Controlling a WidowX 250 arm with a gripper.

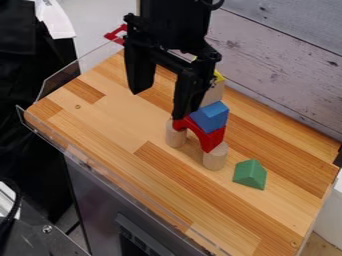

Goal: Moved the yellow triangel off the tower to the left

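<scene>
The black gripper [159,102] hangs open over the upper middle of the wooden table, its two fingers apart with nothing visible between them. Its right finger stands in front of the tower's upper left side. A little of the yellow triangle [218,77] shows at the tower's top, mostly hidden behind the gripper. Under it is a plain wood block [213,94], then a blue block [211,116], then a red arch [206,136]. The arch rests on two wooden cylinders, a left one [176,134] and a right one [215,157].
A green triangular block [250,174] lies on the table [120,135] to the right of the tower. Low clear walls edge the table at the left and front. A whitewashed plank wall [280,60] stands behind. Something red [116,35] is at the far left corner.
</scene>
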